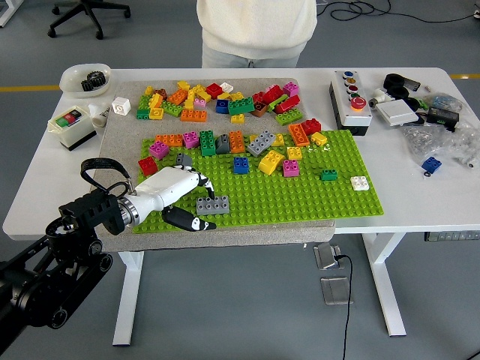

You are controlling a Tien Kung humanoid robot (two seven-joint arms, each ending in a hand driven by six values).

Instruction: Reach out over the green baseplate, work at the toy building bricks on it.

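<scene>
The green baseplate (300, 191) lies on a grey mat in the middle of the table. Several coloured bricks stand along its far part. A grey brick (213, 205) sits near its front left corner. My left hand (191, 202), white with dark fingertips, hovers over that corner, just left of the grey brick. Its fingers are spread, the thumb below and the other fingers above the brick's left end, and hold nothing. A smaller grey brick (184, 159) lies just beyond the hand. My right hand is out of view.
A loose pile of bricks (217, 100) lies on the mat behind the plate. A person in a white top (255, 30) stands at the far side. A button box (349, 100) and clutter sit at the right, a switch box (71, 126) and bowl (85, 77) at the left.
</scene>
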